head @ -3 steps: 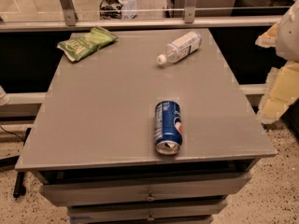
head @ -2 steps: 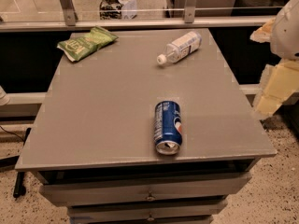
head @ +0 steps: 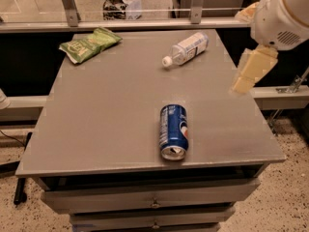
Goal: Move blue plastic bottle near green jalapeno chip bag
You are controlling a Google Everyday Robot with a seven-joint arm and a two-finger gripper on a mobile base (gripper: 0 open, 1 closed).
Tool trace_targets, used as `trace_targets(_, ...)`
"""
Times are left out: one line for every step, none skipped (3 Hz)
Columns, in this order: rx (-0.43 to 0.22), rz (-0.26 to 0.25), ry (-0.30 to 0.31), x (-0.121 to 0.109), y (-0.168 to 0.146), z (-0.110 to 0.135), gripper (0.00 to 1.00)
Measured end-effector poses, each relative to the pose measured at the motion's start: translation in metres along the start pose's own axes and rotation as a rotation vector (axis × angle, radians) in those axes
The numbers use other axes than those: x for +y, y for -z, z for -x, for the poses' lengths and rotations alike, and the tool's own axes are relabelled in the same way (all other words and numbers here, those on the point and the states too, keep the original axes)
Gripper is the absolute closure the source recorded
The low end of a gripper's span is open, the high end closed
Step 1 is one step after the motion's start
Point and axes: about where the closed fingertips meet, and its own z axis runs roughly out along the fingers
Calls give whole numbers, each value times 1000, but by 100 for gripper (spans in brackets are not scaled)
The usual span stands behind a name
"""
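From my seat at the controls, the main change is on the right: the gripper (head: 252, 70) has come inward. A second ago it hung out past the right edge of the grey table (head: 111, 110). It now hovers above that edge, level with the gap between the bottle and the can. It touches nothing. The claw is open, with a pale, tapered piece showing below the rounded white arm (head: 285, 13).

Nothing on the tabletop has shifted. The blue plastic bottle (head: 187, 48) lies on its side in the far right part of the table, as before, with its white cap pointing toward the front left. The green jalapeno chip bag (head: 89, 43) lies flat at the far left corner, well apart from the bottle, with bare grey surface between them.

The dark blue soda can (head: 174, 131) also lies on its side - near the front, about midway across, its opened top facing the camera. It is clear of both the bottle and the bag. Below the tabletop, drawer fronts (head: 154, 199) show along the near side.
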Motion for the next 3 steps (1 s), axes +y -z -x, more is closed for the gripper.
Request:
trace_targets(-75, -37, -5, -33, -34, 11, 0)
trace_targets(-148, -10, -50, -58, -70, 14, 0)
trace_targets(-148, -10, -50, -58, -70, 14, 0)
